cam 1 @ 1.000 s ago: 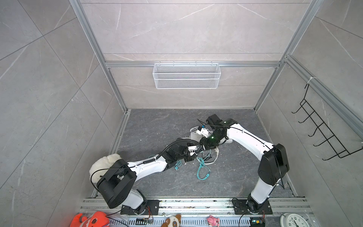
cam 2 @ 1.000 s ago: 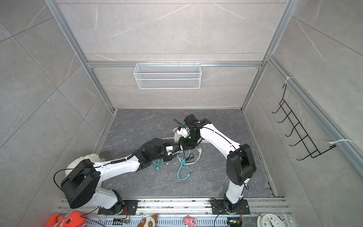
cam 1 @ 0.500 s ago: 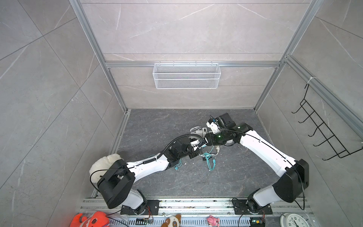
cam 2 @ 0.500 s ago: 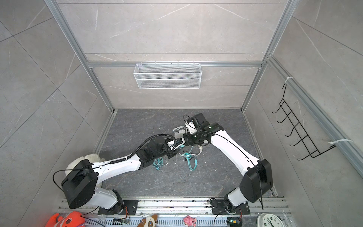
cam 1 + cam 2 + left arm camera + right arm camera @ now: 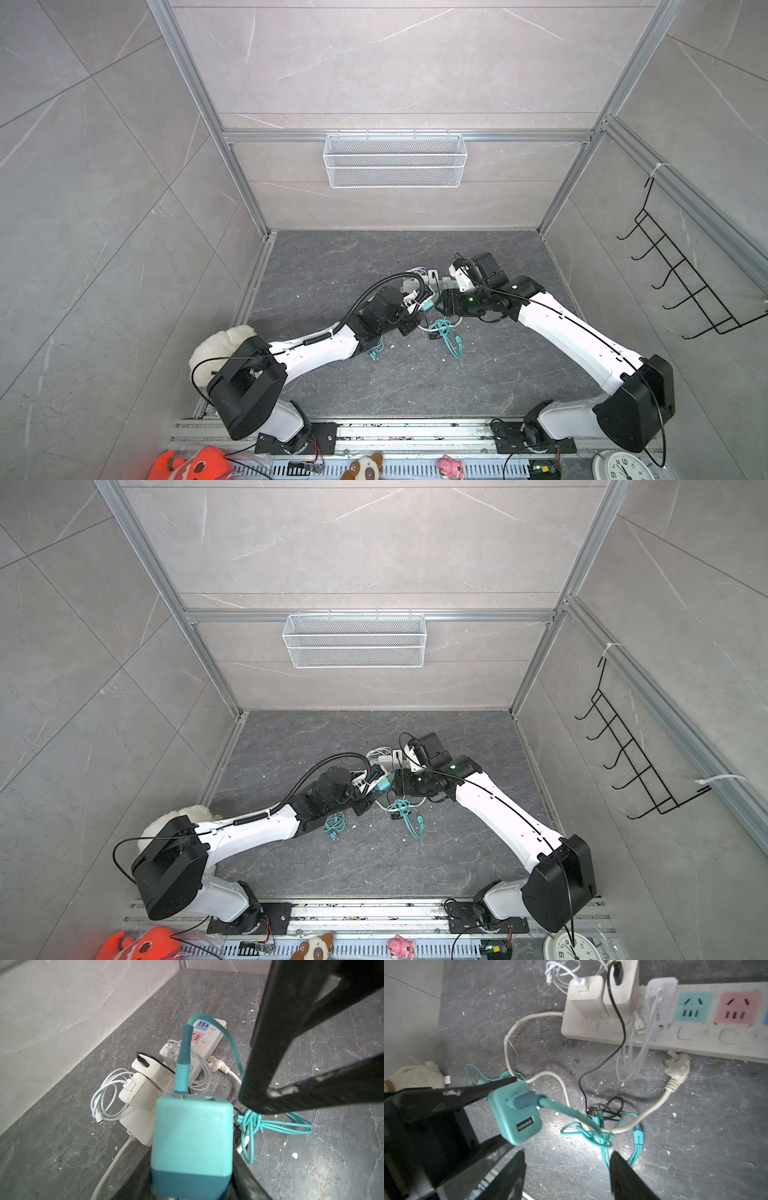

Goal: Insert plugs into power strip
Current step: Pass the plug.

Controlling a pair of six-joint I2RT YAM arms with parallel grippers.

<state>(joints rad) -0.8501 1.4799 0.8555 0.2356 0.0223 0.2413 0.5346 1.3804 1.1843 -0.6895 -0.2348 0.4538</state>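
the left tool (image 5: 508,1112) pinches a teal plug (image 5: 191,1136) between its two fingers, one on each side of the block, and holds it above the worktop (image 5: 695,1126). the plug hangs in the middle of the scene, on the near side of the strip (image 5: 695,1043) and apart from it. its face with the usb ports points toward the right tool (image 5: 568,1152).

the right tool is spread, with nothing between its fingers. it hovers just right of the teal plug, and i cannot tell whether it touches the block.

a teal cable (image 5: 566,1111) runs from the plug down to a tangled bundle (image 5: 446,332) lying on the worktop below the two tools. a second teal coil (image 5: 376,353) lies further left, partly under the left arm.

the strip lies flat on the worktop, largely hidden under the right arm in both top views. three white plugs (image 5: 586,994) stand in a row in the sockets at its left end, one trailing a black cable (image 5: 618,1022), the others white cables. next to them on the right, a teal socket (image 5: 692,1007) and a pink socket (image 5: 737,1008) are free. the strip's thick cord loops over the worktop and ends in a pronged plug (image 5: 678,1066) lying just near of the strip.
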